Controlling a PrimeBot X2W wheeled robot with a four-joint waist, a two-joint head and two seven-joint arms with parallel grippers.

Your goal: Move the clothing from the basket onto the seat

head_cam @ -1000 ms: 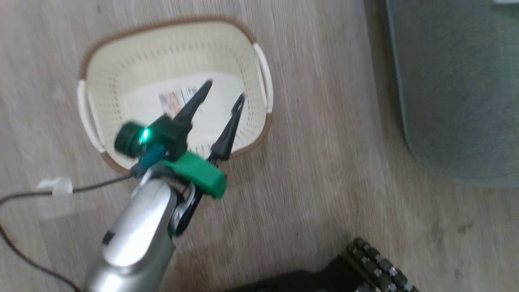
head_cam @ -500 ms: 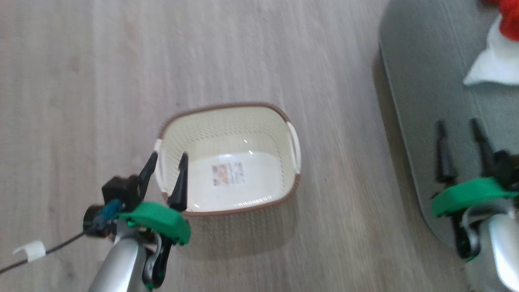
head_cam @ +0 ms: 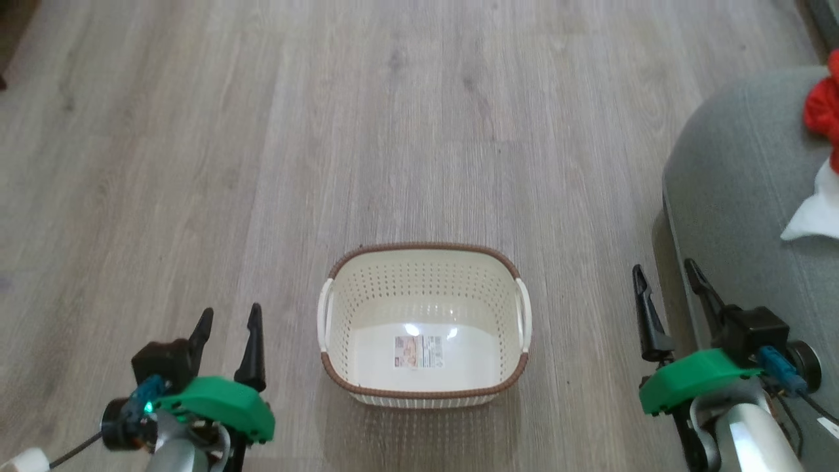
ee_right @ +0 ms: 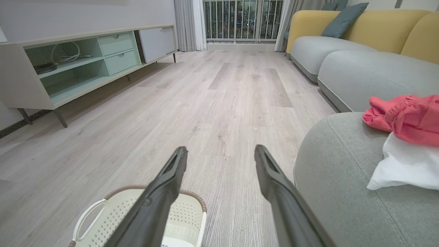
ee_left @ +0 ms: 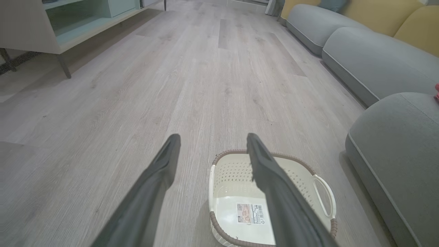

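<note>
Pale wood-look floor (head_cam: 419, 131) spreads across the head view, its planks running toward 12 o'clock. At about 6 o'clock from the middle the basket (head_cam: 425, 248) stands upright on it, one white handle at its 9 o'clock side and one at its 3 o'clock side. Its shiny inner bottom shows a label (head_cam: 419, 352) near the centre (the print is too small to read).

The left hand (head_cam: 231, 312) sits at 7 o'clock in that view with its fingers pointing toward 12. They are spread wide with nothing between them. It is off the basket's 9 o'clock side, clear of the rim. The right hand (head_cam: 663, 267) sits at 4 o'clock, also spread wide and holding nothing. Its fingers lie over the line where the floor meets the seat (head_cam: 734, 196). The seat takes the 3 o'clock edge, its rounded corner turned toward the basket with a strip of floor between them.

The clothing lies on the seat at 2 o'clock, cut by the frame edge: a red garment (head_cam: 822, 115) with a white cloth (head_cam: 816, 213) at its 6 o'clock side.

In the right wrist view the garment rests partly on the cloth at 3 o'clock, and a basket corner shows at 7 o'clock behind one finger. Farther off are a low cabinet (ee_right: 68, 65) at 10 o'clock, a window (ee_right: 243, 19) at 12 and a sofa (ee_right: 343, 51) with yellow backs at 1 o'clock. In the left wrist view the basket sits at 5 o'clock, partly behind one finger, with the seat just beyond it at 4 o'clock.
</note>
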